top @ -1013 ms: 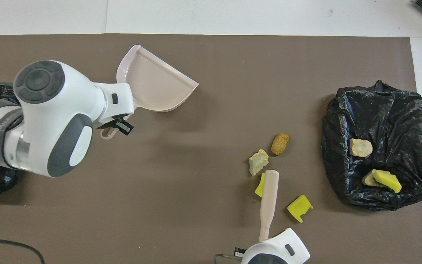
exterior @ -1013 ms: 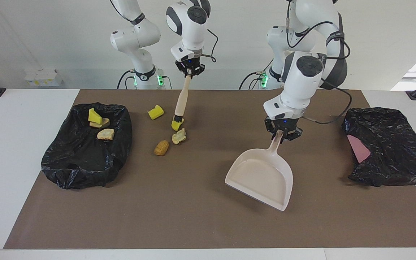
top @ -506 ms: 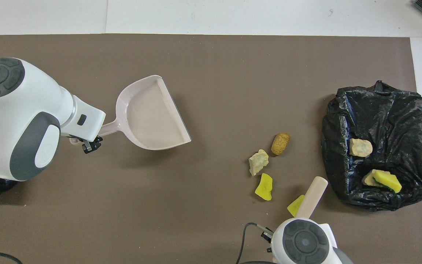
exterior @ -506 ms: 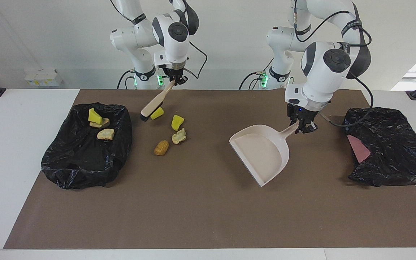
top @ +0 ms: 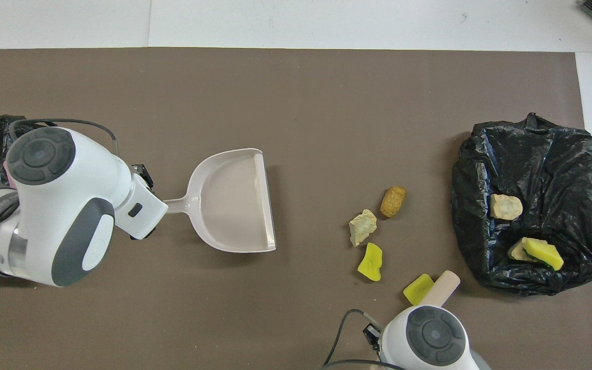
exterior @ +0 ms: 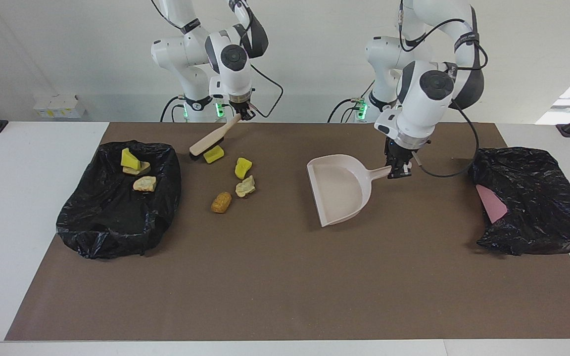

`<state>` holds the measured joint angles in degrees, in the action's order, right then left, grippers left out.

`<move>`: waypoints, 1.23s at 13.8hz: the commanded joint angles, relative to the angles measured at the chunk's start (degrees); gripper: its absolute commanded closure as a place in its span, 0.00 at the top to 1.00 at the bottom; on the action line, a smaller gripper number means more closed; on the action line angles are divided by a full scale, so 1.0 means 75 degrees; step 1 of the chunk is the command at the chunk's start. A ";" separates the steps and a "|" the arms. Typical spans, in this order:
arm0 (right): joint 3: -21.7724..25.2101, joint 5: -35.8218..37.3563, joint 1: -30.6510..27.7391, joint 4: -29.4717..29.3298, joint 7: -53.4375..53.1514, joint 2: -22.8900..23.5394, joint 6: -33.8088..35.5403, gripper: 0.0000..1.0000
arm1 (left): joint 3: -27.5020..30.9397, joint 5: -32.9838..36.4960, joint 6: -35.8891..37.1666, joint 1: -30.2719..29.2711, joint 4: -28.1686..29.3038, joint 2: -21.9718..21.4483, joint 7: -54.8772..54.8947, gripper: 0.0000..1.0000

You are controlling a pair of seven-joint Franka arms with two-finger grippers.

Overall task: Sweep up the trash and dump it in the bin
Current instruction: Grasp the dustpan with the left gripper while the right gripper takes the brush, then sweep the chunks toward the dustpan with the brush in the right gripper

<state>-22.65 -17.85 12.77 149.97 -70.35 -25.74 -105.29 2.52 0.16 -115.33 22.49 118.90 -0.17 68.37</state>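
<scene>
Your dustpan has swung mouth-on to the trash.
Left hand [exterior: 398, 170] still grips the dustpan [exterior: 337, 193] handle; right hand [exterior: 242, 114] still clamps the brush [exterior: 209, 141], now lower, its head touching a yellow wedge [exterior: 213, 154]. Four loose pieces [exterior: 238, 185] lie on the mat; three sit in the bin [exterior: 117, 198].

A: Where does the facing camera sit?
B: High, across the surface [exterior: 285, 296], looking at both robot bases from some way off.
A: And the overhead one?
B: Above the robots' own end, looking steeply down and forward, closer in.
A: Any overlap?
B: Both take in the brown mat [top: 327, 103], half a turn apart.
</scene>
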 commanded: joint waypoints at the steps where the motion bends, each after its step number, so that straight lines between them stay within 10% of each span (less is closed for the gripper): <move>1: -0.0027 -0.0210 -0.0026 0.0148 0.0354 -0.0201 -0.0328 0.00 | 0.0063 0.0131 -0.0967 0.0376 0.0798 -0.0223 -0.0033 0.00; 17: -0.0050 -0.0151 0.0066 -0.2991 0.3697 0.3268 -0.1770 0.00 | 0.0028 0.1139 -0.1766 0.1607 0.1010 0.0328 -0.2237 0.00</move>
<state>-22.51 -17.89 12.26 130.63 -44.90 -2.92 -118.81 2.17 7.54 -126.52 33.50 125.36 2.52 52.70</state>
